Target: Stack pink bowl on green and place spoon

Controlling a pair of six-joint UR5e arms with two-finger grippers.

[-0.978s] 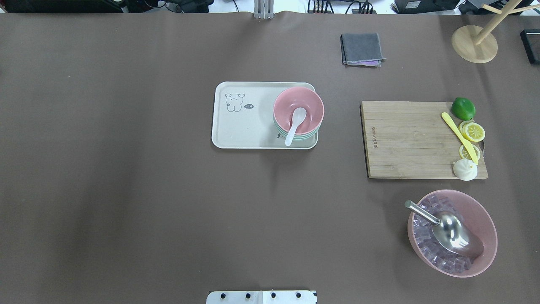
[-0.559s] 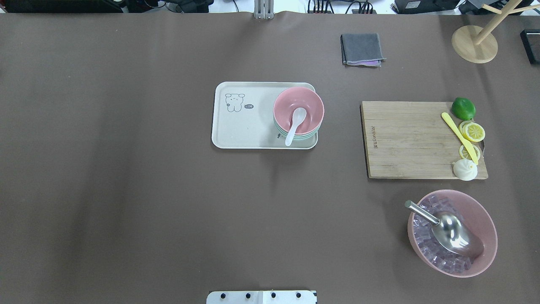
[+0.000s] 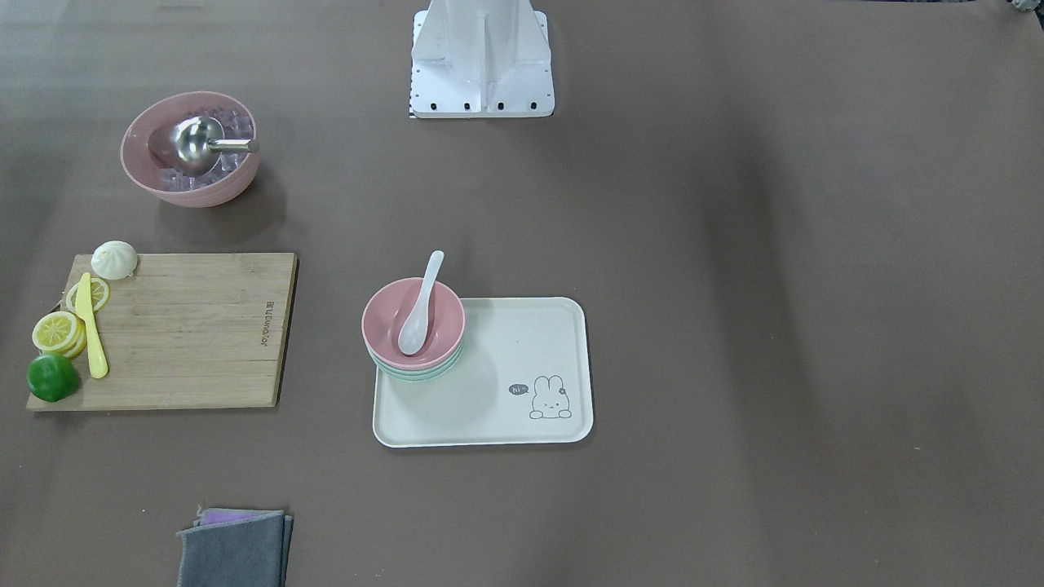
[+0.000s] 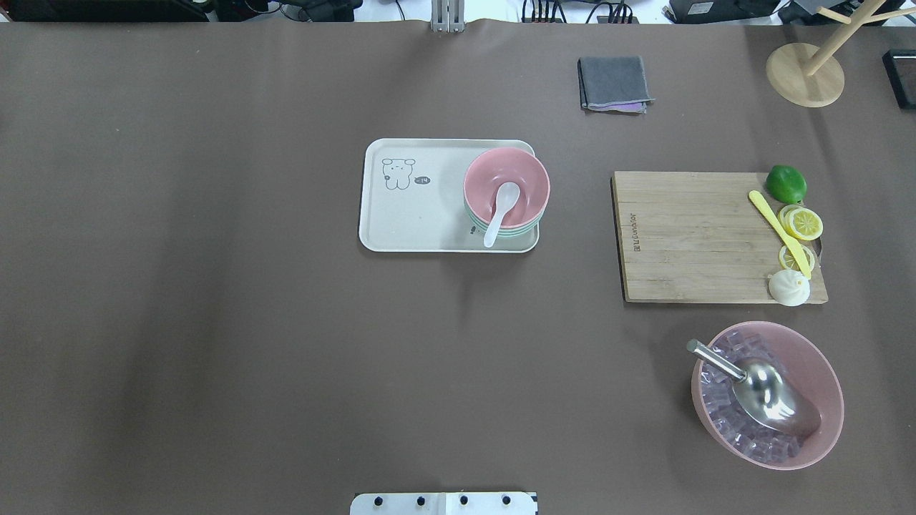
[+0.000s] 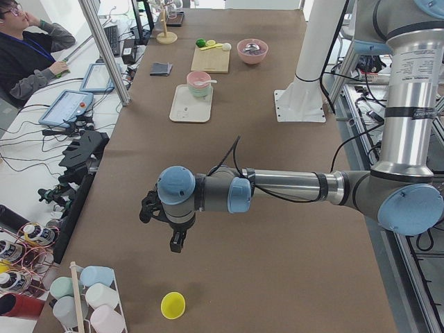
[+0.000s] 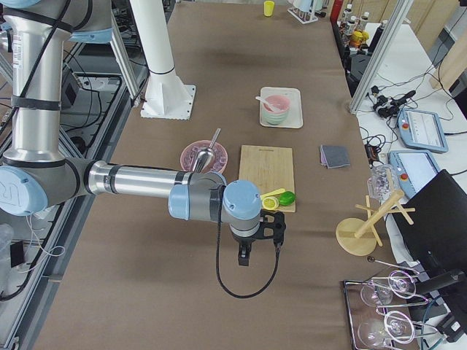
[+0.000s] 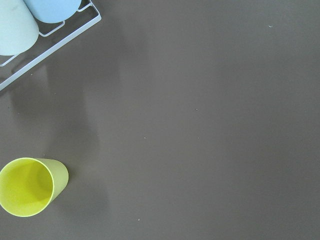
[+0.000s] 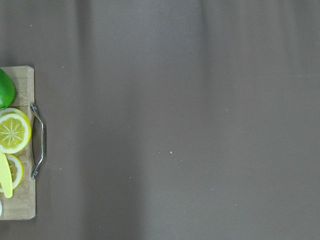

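Note:
The small pink bowl (image 4: 526, 177) (image 3: 383, 314) sits nested on top of the pale green bowls (image 4: 517, 232) (image 3: 416, 373), at one end of a cream tray (image 4: 415, 214) (image 3: 506, 359). The white spoon (image 4: 499, 212) (image 3: 420, 306) lies in the pink bowl with its scoop inside and its handle over the rim. Both arms are far from the tray, and neither gripper touches a task object. My left gripper (image 5: 176, 244) hangs near the table's left end; my right gripper (image 6: 244, 257) hangs beyond the cutting board. I cannot tell whether either is open or shut.
A wooden cutting board (image 4: 687, 236) carries lemon slices, a lime, a yellow knife and a bun. A larger pink bowl (image 4: 823, 372) holds ice and a metal scoop. A grey cloth (image 4: 614, 82), a wooden stand (image 4: 805, 71) and a yellow cup (image 7: 25, 186) are also on the table.

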